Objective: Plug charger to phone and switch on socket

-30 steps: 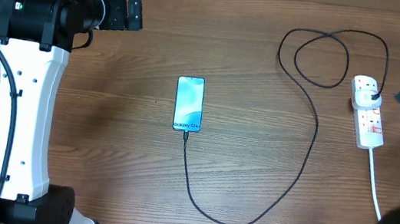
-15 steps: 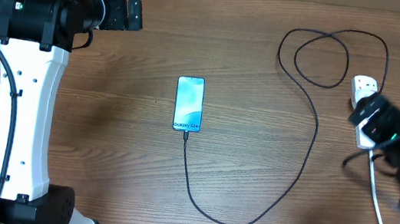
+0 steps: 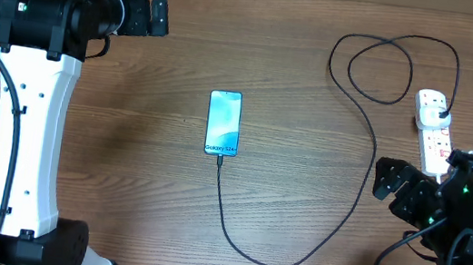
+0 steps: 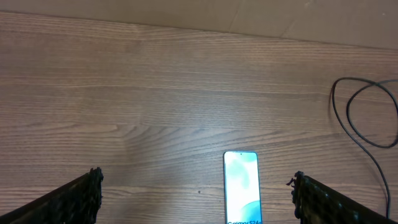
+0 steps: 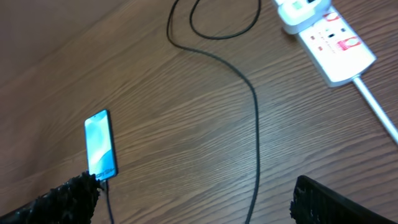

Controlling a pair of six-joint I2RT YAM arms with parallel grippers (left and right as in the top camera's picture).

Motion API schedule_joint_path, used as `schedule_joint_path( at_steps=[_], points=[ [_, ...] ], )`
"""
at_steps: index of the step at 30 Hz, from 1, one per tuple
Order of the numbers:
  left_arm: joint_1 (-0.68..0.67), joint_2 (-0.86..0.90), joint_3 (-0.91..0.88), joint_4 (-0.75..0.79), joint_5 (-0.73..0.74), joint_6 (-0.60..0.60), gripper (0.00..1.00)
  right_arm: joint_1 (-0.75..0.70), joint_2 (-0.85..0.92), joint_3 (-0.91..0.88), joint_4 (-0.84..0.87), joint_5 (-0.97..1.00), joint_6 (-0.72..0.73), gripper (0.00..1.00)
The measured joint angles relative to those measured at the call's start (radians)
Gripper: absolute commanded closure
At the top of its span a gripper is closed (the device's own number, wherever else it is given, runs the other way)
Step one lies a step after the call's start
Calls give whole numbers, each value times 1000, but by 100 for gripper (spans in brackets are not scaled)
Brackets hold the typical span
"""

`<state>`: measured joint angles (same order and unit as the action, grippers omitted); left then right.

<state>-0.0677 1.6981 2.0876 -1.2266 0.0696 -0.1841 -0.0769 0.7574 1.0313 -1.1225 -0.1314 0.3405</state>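
Note:
The phone (image 3: 224, 124) lies flat mid-table, its light-blue screen lit; it also shows in the left wrist view (image 4: 241, 186) and the right wrist view (image 5: 100, 144). The black charger cable (image 3: 363, 177) runs from the phone's bottom edge, curves right and loops up to a plug on the white socket strip (image 3: 433, 131), also seen in the right wrist view (image 5: 333, 43). My left gripper (image 3: 147, 9) is open and empty at the far left. My right gripper (image 3: 394, 185) is open and empty, just below and left of the socket.
The socket's thick white cord (image 3: 444, 224) runs toward the front right, under my right arm. The left arm's white link extends along the left side. Bare wooden table (image 3: 120, 181) surrounds the phone.
My right arm has swung from the socket at the far right edge left and toward the front, now sitting below the strip. The left arm, phone and cable have not moved.

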Motion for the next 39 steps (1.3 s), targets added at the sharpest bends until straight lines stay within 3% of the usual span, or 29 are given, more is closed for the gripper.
schedule_joint_path(
  at_steps=[10,16,23,31,39],
  points=[
    [0,0,0,0,0,0,0,1,2,0,-29,-17,0,0],
    [0,0,0,0,0,0,0,43,-38,-23,64,5,-68,0],
    [0,0,0,0,0,0,0,83,-248,-223,373,8,-181,0],
    [0,0,0,0,0,0,0,83,-487,-613,825,-5,-207,0],
    [0,0,0,0,0,0,0,83,-652,-870,1034,-23,-233,0]
  ],
)
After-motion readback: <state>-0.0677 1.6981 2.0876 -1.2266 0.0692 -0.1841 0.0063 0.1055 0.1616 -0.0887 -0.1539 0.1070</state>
